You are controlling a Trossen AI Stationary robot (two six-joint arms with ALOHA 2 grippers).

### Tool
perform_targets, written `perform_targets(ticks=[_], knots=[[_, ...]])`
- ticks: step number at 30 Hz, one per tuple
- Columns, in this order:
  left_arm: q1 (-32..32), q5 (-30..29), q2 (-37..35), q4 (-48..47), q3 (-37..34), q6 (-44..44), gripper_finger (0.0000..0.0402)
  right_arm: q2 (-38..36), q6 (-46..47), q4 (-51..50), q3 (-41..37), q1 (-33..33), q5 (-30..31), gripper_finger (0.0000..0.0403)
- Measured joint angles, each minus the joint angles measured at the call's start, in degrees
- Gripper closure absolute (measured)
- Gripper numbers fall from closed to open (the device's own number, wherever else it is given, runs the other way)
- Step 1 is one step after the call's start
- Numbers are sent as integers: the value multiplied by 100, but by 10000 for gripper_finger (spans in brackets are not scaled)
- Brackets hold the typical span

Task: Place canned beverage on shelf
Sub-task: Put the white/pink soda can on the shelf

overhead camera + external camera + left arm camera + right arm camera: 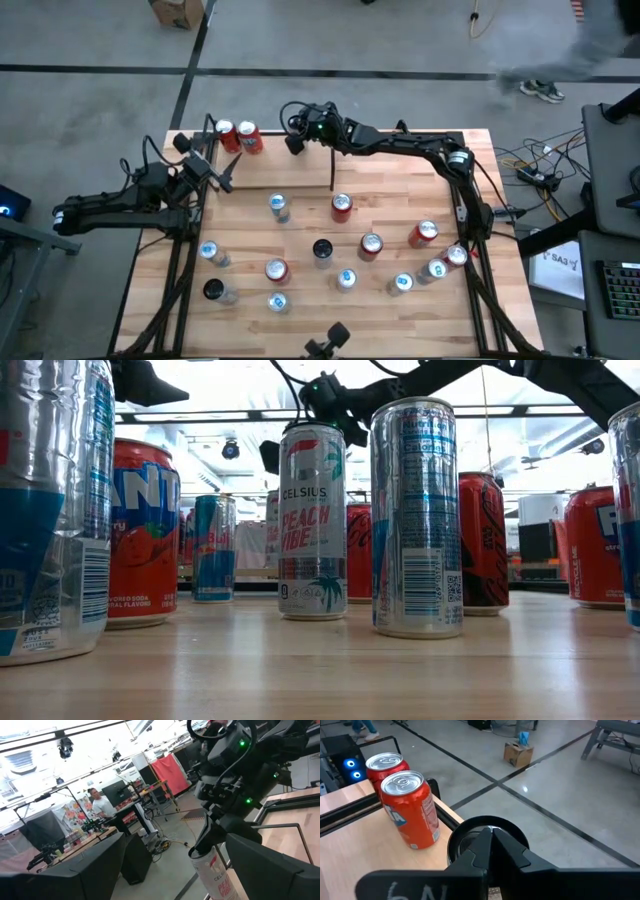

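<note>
Light wood tabletop (300, 215) inside a black frame, grey concrete floor (400, 60) all round, and loose cans (342, 207) standing scattered over the near half. Along the far edge, toward the left, the shelf (285, 175): a narrow bay of thin black bars with a plank floor, and two red cans (412, 810) upright side by side at its left end.

Right arm stretched out long from its base on the right side, running up that edge, then bent and reaching leftward along the back of the table. Wrist tipped down over the shelf's far edge, just beside the red pair but apart from it.

Right gripper (297, 138) pinched fully together, its fingertips on the dark top of a white can (212, 870). Can upright below the fingers, pink lettering on its side, close by the shelf's black rail. Bottom of it hidden, so no telling whether it rests on the plank or sits clear of it.

Left arm held raised along the left side of the table, forearm pointing toward the shelf's left end. Left gripper (222, 172) spread wide, with nothing between the fingers and nothing touched, aimed at the other arm's wrist and the can beneath it.
</note>
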Motion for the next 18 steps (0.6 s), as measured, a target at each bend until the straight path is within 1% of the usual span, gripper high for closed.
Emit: perform_targets(ticks=[7, 12, 18], knots=[[-2, 2, 0, 0, 0, 0, 72, 0, -57, 2, -2, -34, 22, 394], [-2, 2, 0, 0, 0, 0, 72, 0, -201, -2, -4, -39, 214, 394], [0, 0, 0, 0, 0, 0, 72, 0, -214, -15, 80, -26, 209, 394]])
